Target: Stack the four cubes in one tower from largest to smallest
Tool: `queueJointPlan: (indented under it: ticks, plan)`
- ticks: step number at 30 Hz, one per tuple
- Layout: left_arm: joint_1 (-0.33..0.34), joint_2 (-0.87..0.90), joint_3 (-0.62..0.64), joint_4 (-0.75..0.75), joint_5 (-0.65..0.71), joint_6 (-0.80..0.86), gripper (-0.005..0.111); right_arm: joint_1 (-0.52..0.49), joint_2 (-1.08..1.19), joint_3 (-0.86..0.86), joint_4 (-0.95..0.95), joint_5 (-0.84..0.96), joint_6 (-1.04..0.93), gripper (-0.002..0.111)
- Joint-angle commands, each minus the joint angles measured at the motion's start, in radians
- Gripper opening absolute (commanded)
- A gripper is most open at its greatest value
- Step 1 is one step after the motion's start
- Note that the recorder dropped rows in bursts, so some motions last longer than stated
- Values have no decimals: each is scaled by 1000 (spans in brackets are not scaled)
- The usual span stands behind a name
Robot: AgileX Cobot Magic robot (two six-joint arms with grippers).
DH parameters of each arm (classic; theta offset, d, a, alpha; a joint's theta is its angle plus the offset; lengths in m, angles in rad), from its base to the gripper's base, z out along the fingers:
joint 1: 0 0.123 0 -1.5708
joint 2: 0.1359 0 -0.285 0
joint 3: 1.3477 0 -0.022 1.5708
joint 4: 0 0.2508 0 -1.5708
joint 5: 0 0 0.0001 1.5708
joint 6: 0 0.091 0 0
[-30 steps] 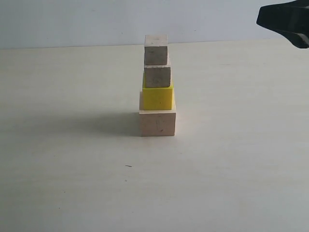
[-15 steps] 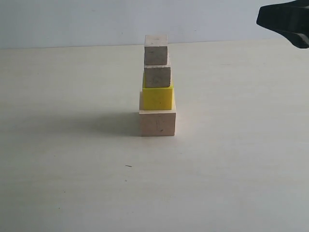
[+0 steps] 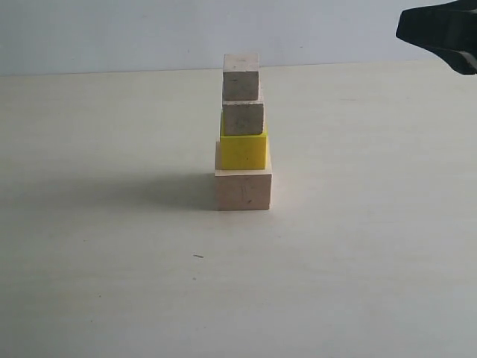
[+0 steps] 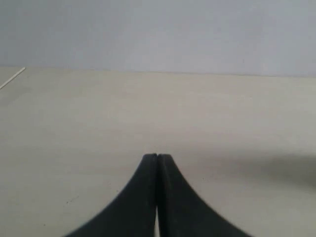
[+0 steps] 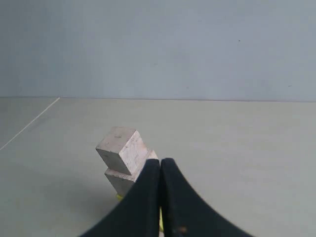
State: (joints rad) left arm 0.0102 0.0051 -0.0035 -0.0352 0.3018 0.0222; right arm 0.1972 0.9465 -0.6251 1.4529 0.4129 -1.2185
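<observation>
The tower stands mid-table in the exterior view: a large pale wood cube [image 3: 243, 189] at the bottom, a yellow cube [image 3: 243, 151] on it, a small wood cube [image 3: 243, 117], and the smallest wood cube [image 3: 241, 76] on top. My right gripper [image 5: 160, 160] is shut and empty, apart from the tower; its dark body shows at the upper right [image 3: 440, 33]. Beyond its tips the right wrist view shows the top cube [image 5: 121, 148], the small cube under it [image 5: 120, 181] and a sliver of yellow. My left gripper [image 4: 157, 156] is shut over bare table.
The pale table [image 3: 112, 283] stretches around the tower, with a light wall [image 3: 112, 30] behind it. The tower's shadow falls to its left [image 3: 134, 190]. A small dark speck [image 3: 198, 256] lies in front of the tower.
</observation>
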Motion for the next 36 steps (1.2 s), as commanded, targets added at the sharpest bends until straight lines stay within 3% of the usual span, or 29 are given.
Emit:
queueJointPlan:
  ticks: [1, 36]
  plan:
    - [-13, -5, 3, 26, 49, 1, 0, 2, -4, 3, -3, 4, 0, 0]
    - [-10, -5, 3, 35, 55, 3, 0, 2, -69, 3, -51, -22, -2, 0]
